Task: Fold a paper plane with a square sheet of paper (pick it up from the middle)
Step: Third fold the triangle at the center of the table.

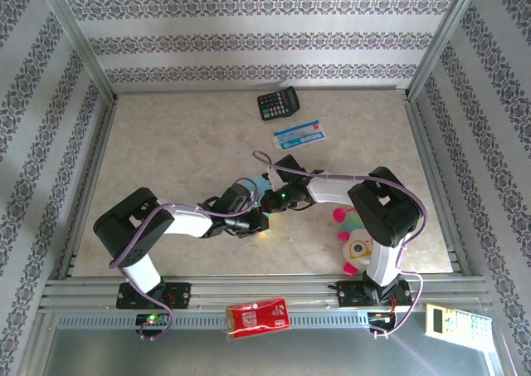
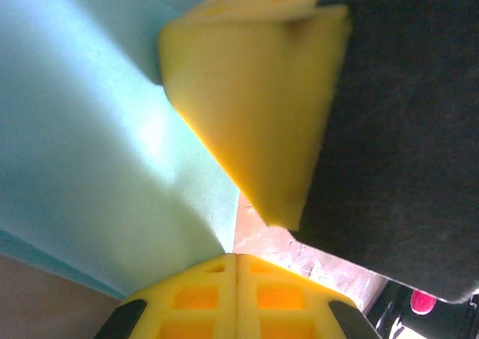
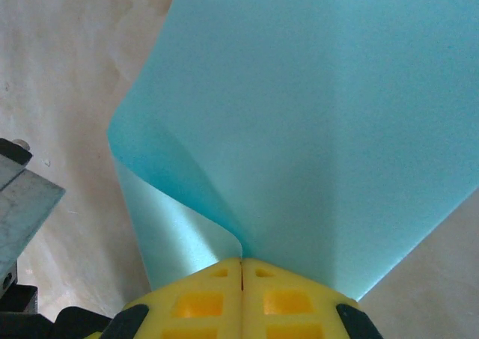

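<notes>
Light, floppy sheet [image 3: 299, 114], nearside of the calculator [image 1: 278, 104], pinched by closed left tool [image 2: 236, 258] and right tool [image 3: 241, 263]; likely crease-prone, best gripped at edges

**Q:** Arm construction?
**A:** Left arm [image 1: 137, 227] and right arm [image 1: 383, 210]: bulky black joint housings, white links, black bases [image 1: 152, 295].

**Q:** Wiring and fingers?
**A:** A lilac cable [image 1: 282, 170] runs along each arm, and a green indicator lamp [image 1: 284, 197] glows at one wrist. Fingers [image 3: 200, 303]: yellow, moulded with square pockets, black corner trim.
</notes>
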{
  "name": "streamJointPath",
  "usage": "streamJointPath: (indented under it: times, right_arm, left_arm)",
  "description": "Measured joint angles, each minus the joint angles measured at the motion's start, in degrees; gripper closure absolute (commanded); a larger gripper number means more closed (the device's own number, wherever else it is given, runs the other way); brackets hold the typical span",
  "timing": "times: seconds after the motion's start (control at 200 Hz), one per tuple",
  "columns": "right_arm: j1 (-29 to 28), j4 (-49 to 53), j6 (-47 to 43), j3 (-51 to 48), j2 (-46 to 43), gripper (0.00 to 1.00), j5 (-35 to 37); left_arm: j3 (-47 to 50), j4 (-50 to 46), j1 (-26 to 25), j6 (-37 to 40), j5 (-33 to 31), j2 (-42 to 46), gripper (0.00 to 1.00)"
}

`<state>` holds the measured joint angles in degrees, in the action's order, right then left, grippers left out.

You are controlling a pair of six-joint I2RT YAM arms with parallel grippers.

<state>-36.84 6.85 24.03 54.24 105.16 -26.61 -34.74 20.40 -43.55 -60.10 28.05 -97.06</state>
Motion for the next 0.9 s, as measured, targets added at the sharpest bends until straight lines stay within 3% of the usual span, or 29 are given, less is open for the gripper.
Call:
streamJointPath:
  times: [0.44,0.899]
  right_arm:
    - [0.11,0.0,0.0,0.0,0.0,1.0,-0.02]
    - [0.13,0.02,0.0,0.0,0.0,1.0,-0.04]
  left_arm:
    - [-0.96,-3.08,-1.64,0.52,-1.01,3.76,1.0]
    - [-2.29,-3.34,-2.27,1.22,-0.24,-0.42,0.99]
